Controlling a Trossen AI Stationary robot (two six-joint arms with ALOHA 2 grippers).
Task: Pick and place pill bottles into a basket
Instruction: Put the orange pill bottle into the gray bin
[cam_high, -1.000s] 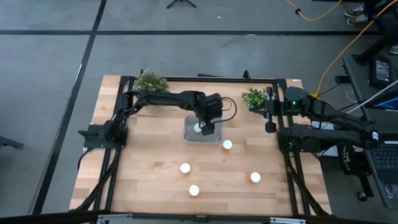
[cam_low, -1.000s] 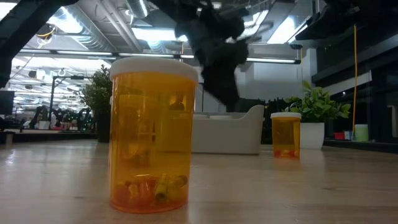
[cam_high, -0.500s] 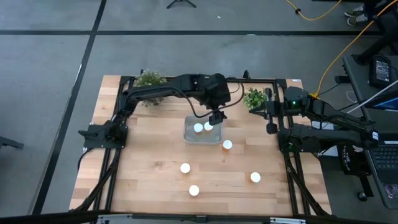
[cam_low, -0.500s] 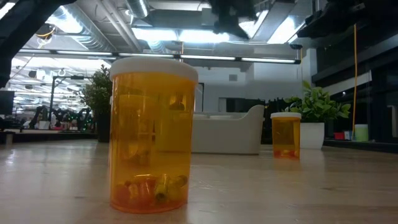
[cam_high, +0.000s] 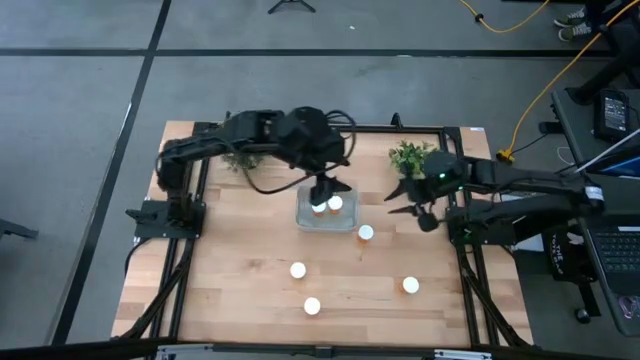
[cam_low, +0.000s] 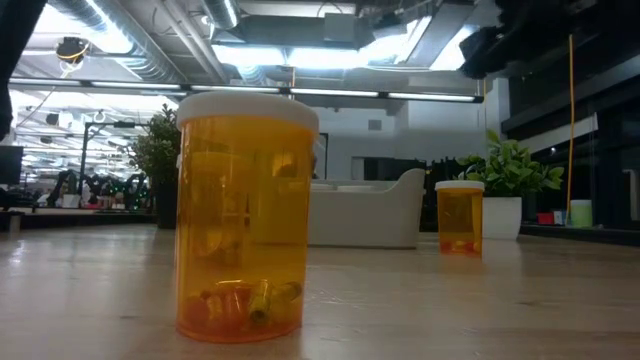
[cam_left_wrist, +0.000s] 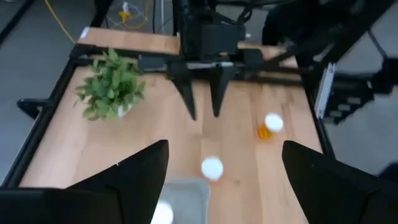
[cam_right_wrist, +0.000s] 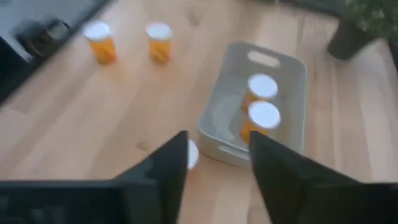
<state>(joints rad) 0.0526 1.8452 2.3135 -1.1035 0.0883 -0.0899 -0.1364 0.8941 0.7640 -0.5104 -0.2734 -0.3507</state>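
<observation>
The pale grey basket (cam_high: 345, 224) stands at the table's middle, toward the far side, with two white-capped amber pill bottles (cam_high: 318, 207) (cam_high: 335, 203) upright in it. Several more bottles stand on the table: one (cam_high: 366, 232) just right of the basket and three nearer the front (cam_high: 297, 270) (cam_high: 312, 306) (cam_high: 410, 285). My left gripper (cam_high: 324, 189) is open and empty above the basket's far side. My right gripper (cam_high: 403, 206) is open and empty to the right of the basket; its wrist view shows the basket (cam_right_wrist: 291, 68) and both bottles (cam_right_wrist: 262, 87) (cam_right_wrist: 263, 117).
Two green potted plants stand at the far edge, one left (cam_high: 243, 152) and one right (cam_high: 408, 157) next to my right arm. The low view shows one bottle (cam_low: 247, 215) close up and another (cam_low: 460, 215) farther back. Bare wood lies at the front left.
My left gripper has risen out of the basket and drawn back slightly toward the far side; a second bottle now stands in the basket where it was. My right gripper has swung from the table's right edge toward the basket and turned to face it.
</observation>
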